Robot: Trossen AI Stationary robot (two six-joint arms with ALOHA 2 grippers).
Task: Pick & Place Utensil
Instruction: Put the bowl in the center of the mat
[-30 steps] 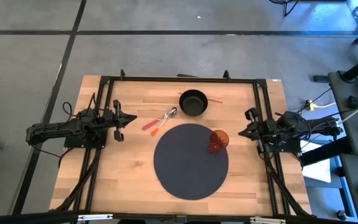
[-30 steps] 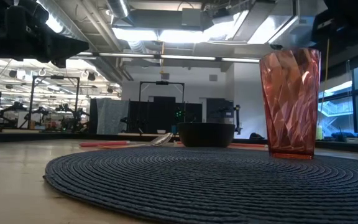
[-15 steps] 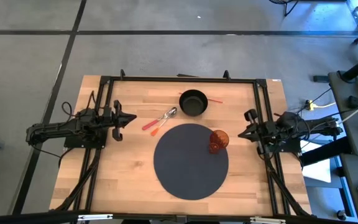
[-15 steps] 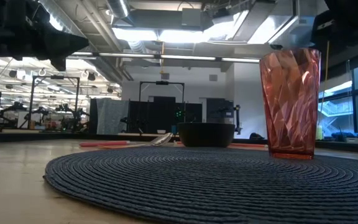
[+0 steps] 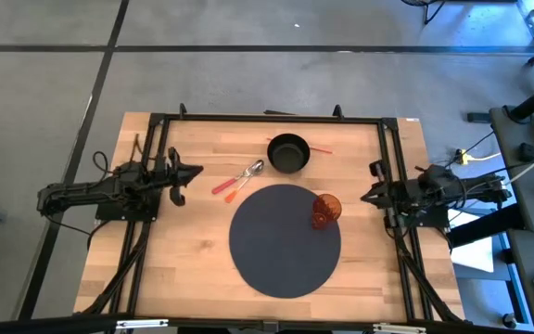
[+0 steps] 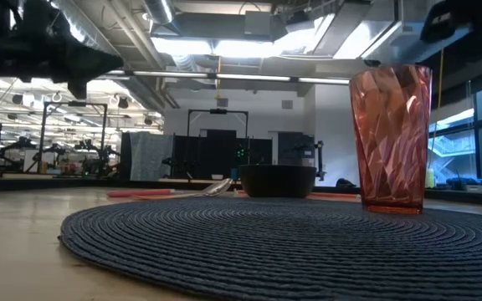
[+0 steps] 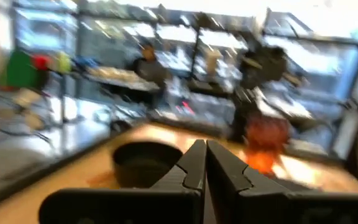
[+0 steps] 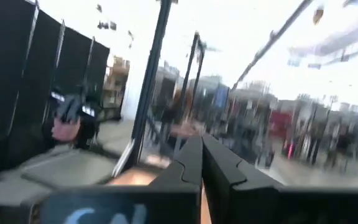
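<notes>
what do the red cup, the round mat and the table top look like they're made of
The red cup looks like clear tinted plastic, possibly glass: light passes through its faceted wall. The round mat seems to be woven cord or fibre, dark and matte, with ribbed coils showing. The table top looks like light wood, butcher-block style, with joined strips and visible grain.

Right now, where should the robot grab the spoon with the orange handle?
Probably on the orange handle, the long thin part, coming straight down from above. The spoon lies flat on the wooden table, slanting, its shiny bowl toward the black bowl. A second utensil lies right alongside, so fingers should close across one handle. The left end effector, shut, is nearest.
</notes>
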